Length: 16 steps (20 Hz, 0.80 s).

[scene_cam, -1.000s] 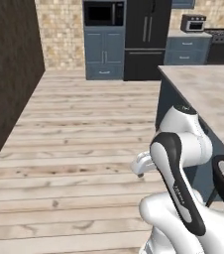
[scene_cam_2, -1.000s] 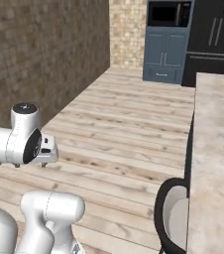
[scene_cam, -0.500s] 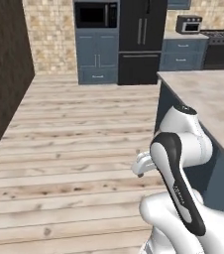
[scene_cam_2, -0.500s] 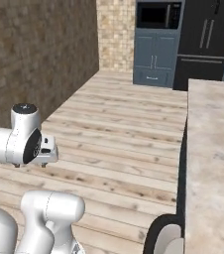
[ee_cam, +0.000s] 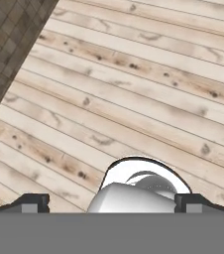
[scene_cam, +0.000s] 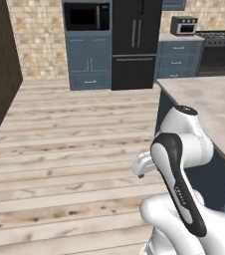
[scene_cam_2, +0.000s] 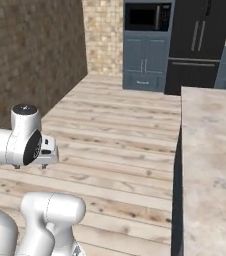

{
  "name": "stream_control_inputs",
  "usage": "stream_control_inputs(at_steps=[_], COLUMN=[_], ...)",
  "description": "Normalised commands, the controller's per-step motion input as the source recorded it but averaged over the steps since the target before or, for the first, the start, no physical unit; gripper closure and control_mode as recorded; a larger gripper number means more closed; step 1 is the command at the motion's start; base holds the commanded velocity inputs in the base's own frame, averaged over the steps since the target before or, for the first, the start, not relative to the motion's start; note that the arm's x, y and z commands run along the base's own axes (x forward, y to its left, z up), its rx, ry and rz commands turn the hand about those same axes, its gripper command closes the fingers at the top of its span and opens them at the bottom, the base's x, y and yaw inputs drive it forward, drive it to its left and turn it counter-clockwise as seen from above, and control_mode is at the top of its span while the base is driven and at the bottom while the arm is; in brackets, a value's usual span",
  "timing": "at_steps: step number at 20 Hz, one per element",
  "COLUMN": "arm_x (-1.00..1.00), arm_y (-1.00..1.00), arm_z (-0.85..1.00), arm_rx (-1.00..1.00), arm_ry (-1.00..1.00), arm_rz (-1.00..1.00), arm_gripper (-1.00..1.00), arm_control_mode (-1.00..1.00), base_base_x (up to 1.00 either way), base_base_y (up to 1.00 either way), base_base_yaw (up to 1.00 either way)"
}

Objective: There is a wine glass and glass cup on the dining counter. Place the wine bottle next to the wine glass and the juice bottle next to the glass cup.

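The dining counter (scene_cam: 211, 102) is a beige marbled slab running along the right side, also seen in the right base view (scene_cam_2: 210, 150); the part in view is bare. The wine glass, glass cup, wine bottle and juice bottle are out of view. My arm is folded close to the base, and the gripper (scene_cam: 140, 168) hangs over the wooden floor, left of the counter's end (scene_cam_2: 44, 156). In the hand view the gripper (ee_cam: 112, 203) points down at floor planks, its two dark fingertips (ee_cam: 32, 202) far apart, open, with nothing between them.
A dark brick wall (scene_cam_2: 30, 60) bounds the left side. Straight ahead stand blue cabinets with a built-in microwave (scene_cam: 87, 17) and a black fridge (scene_cam: 134, 40). A stove (scene_cam: 219, 47) and a toaster oven (scene_cam: 184, 25) sit on the far worktop. Wooden floor (scene_cam: 69, 149) stretches between.
The whole picture has shifted as the base drives forward and turns; a dark seat by the counter has dropped out of the bottom. The arm keeps its folded pose.
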Motion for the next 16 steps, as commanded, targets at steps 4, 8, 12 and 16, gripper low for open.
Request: stream_control_inputs(at_steps=[4,8,12,16], arm_x=[0.0,0.0,0.0,0.0], arm_y=[0.0,0.0,0.0,0.0], arm_z=[0.0,0.0,0.0,0.0], arm_rx=[0.0,0.0,0.0,0.0], arm_ry=[0.0,0.0,0.0,0.0], arm_rz=[0.0,0.0,0.0,0.0], arm_gripper=[-1.0,-1.0,-1.0,-1.0], arm_control_mode=[1.0,1.0,1.0,1.0], base_base_x=[0.76,0.78,0.8,0.8], base_base_y=[0.02,0.02,0.03,0.04], base_base_yaw=[-0.12,-0.08,-0.05,-0.06])
